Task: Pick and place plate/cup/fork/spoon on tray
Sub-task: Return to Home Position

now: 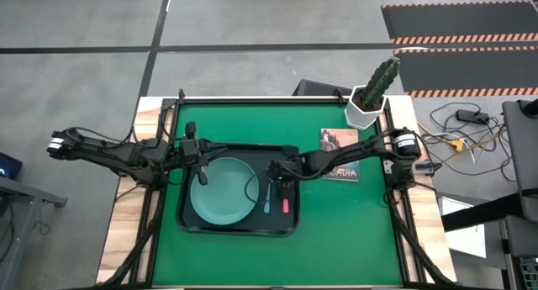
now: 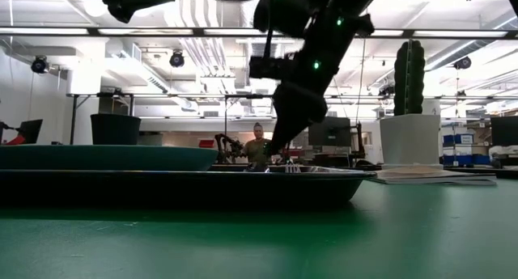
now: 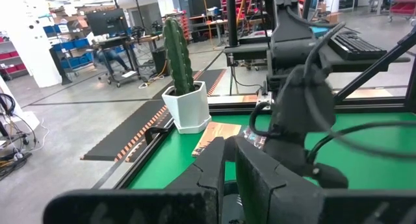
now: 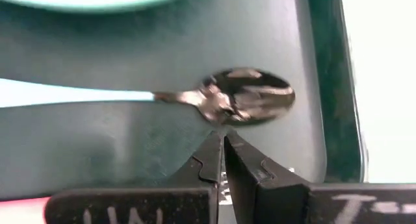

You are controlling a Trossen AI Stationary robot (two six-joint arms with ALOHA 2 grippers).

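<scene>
The black tray (image 1: 290, 223) lies on the green mat. The teal plate (image 1: 223, 193) sits on the tray's left part and also shows in the low view (image 2: 105, 156). To the plate's right lie the blue-handled spoon (image 1: 268, 204) and the pink-handled fork (image 1: 285, 207). My right gripper (image 1: 280, 185) is shut and points down over the fork's metal end, beside the spoon's bowl (image 4: 250, 104). My left gripper (image 1: 202, 174) is shut and empty above the plate's left rim. A dark cylinder (image 2: 115, 128) stands beyond the plate; I cannot tell whether it is the cup. My right gripper (image 4: 223, 143) points down from above at the tray floor between the spoon's bowl and the fork. The fingers hide the fork's metal end. I cannot tell whether the fingertips touch the fork or the tray.
A cactus in a white pot (image 1: 370, 101) stands at the mat's far right corner, with a booklet (image 1: 340, 155) lying in front of it. A person (image 2: 257, 145) shows far off in the room. Bare green mat (image 1: 353, 231) lies to the tray's right and near side.
</scene>
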